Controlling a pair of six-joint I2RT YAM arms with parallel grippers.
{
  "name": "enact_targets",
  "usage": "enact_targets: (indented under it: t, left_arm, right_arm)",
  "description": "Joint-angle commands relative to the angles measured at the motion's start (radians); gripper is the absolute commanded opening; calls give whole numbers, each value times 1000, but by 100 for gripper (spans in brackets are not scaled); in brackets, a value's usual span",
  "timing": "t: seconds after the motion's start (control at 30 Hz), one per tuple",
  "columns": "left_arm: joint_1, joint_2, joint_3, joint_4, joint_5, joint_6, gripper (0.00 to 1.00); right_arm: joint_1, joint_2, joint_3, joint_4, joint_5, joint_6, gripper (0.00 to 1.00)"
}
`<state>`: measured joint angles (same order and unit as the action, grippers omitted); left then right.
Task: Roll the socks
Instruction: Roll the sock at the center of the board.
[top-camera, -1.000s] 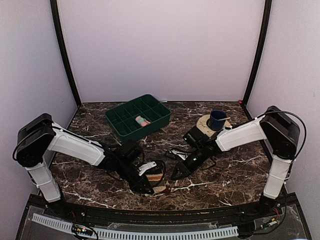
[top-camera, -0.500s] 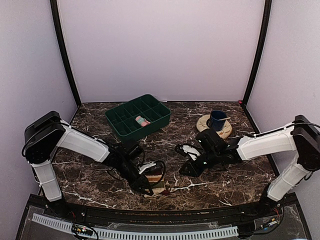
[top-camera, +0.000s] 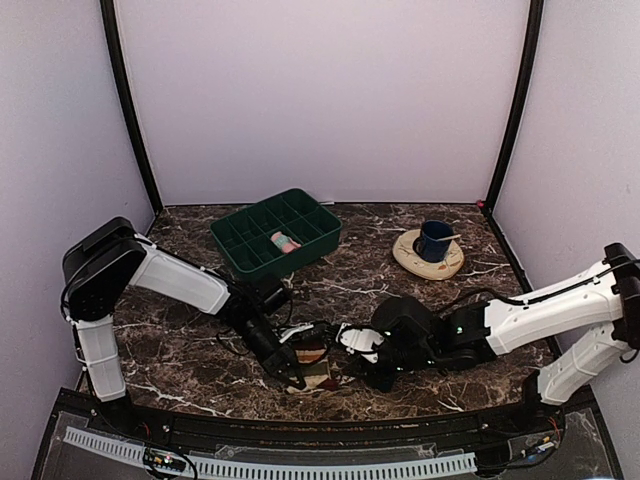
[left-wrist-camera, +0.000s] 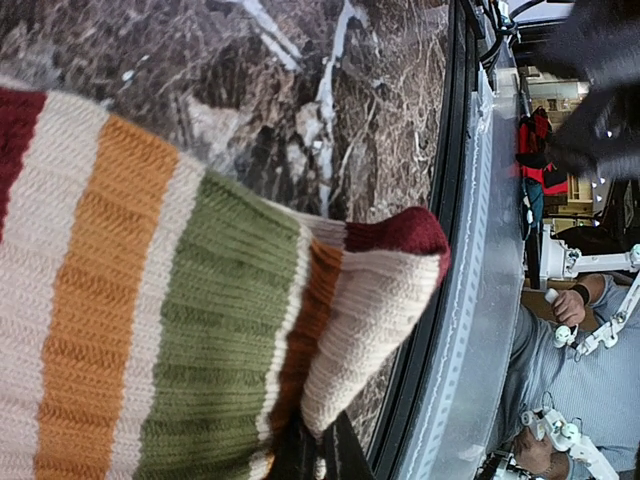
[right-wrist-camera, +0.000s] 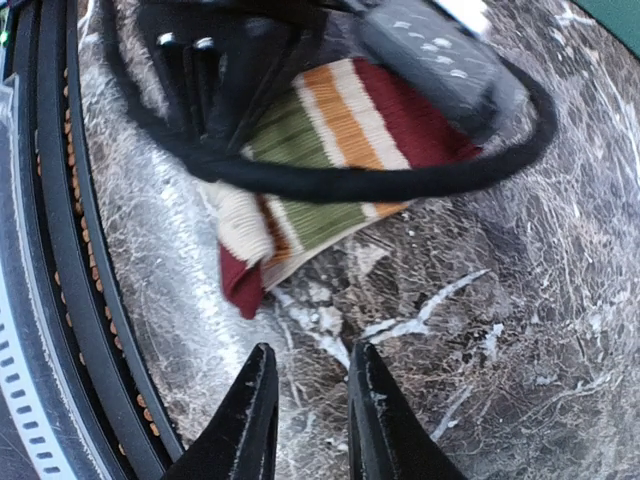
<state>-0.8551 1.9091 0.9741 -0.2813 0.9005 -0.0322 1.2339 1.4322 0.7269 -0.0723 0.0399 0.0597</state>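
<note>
The striped sock (top-camera: 312, 360) is clamped in the closed left gripper (top-camera: 297, 377) at the table's near edge. The right gripper (right-wrist-camera: 312, 352) has been brought in from mid-table to just beside it, fingers parted and empty, so a second grasp for rolling seems prepared. The pink sock (top-camera: 285, 241) lies in the green tray (top-camera: 228, 256), at the back, just left of centre.

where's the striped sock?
Top view: the striped sock lies by the near edge of the table, left of centre, pinched in the left pincer, with the right pincer to its right.

One striped sock (top-camera: 312, 357) and one pink sock (top-camera: 285, 241), two in all; one green tray (top-camera: 305, 215); one blue cup (top-camera: 435, 240); one round plate (top-camera: 447, 268)
</note>
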Motion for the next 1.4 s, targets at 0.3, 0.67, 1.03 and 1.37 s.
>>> enact_targets:
  t: [0.3,0.67,1.03,1.37]
  left_arm:
    - [33,58,62,-136,46,89,0]
    - [33,82,93,-179,41,114,0]
    - [34,89,98,-187,44,125,0]
    - [34,100,112,-212,49,139,0]
  right_arm:
    - [191,135,144,-75,163,-140,31]
    - [195,216,185,-65,169,-186,33]
    - [194,267,231,-102,164,-235,37]
    - [194,269,241,-133,160,-255,35]
